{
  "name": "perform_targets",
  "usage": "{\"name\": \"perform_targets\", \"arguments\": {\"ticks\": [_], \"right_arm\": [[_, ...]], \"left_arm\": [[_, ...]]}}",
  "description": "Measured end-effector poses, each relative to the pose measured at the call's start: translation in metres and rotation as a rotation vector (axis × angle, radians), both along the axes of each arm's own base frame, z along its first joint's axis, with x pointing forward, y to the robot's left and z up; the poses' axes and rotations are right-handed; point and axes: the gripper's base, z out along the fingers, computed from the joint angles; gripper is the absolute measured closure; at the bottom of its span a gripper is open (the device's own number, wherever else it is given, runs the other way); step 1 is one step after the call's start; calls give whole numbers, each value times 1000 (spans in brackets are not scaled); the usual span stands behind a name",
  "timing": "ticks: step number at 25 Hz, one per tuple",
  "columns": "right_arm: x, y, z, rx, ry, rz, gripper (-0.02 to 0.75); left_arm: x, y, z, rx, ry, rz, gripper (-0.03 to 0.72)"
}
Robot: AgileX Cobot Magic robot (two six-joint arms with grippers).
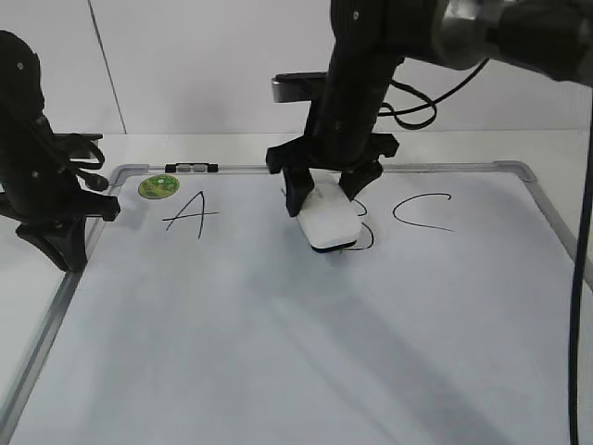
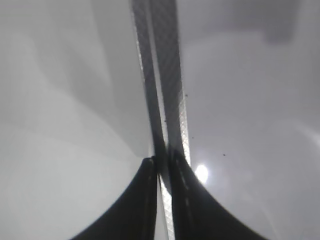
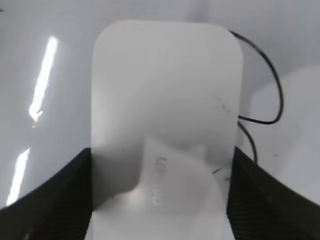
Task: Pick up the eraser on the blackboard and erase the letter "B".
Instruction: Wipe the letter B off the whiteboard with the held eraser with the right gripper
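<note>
board: 1 blackboard [image 1: 278, 352], white surface, grey metal frame, lying flat on the table [image 1: 232, 148]
letters: 3 drawn in black marker in a row; "A" [image 1: 190, 215] at left, "C" [image 1: 423, 211] at right, letter "B" [image 1: 365, 232] in the middle, mostly covered, only its right-hand curves show beside the eraser
eraser: 1 eraser [image 1: 327, 221], white rounded block, thin black underside, sitting on the board over the left part of the B; right wrist view shows it [image 3: 165, 100] filling the space between the 2 fingers, marker strokes [image 3: 270, 85] visible just right of it
right gripper: 1, right gripper [image 1: 332, 193], jaws spread wide and clamped on the eraser's 2 long sides, coming down from above
left gripper: 1, left gripper [image 1: 57, 243], at the board's left edge, well apart from the letters; left wrist view shows the 2 fingers [image 2: 150, 200] pressed nearly together with nothing between them, over the board frame [image 2: 162, 90]
sticker: 1 round green sticker [image 1: 158, 186], top left corner of board
clip: 1 small black-and-silver clip [image 1: 191, 168] on the top frame, near the sticker
</note>
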Motion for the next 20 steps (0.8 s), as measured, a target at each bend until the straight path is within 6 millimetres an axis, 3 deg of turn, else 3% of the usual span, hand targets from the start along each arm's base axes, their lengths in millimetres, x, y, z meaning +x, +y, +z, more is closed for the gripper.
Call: {"name": "perform_targets", "arguments": {"ticks": [4, 11, 20], "right_arm": [[-5, 14, -15, -14, 27, 30, 173], [-1, 13, -36, -85, 39, 44, 174], [2, 9, -38, -96, 41, 37, 174]], "left_arm": [[0, 0, 0, 0, 1, 0, 649], [0, 0, 0, 3, 2, -2, 649], [0, 0, 0, 9, 3, -7, 648]]}}
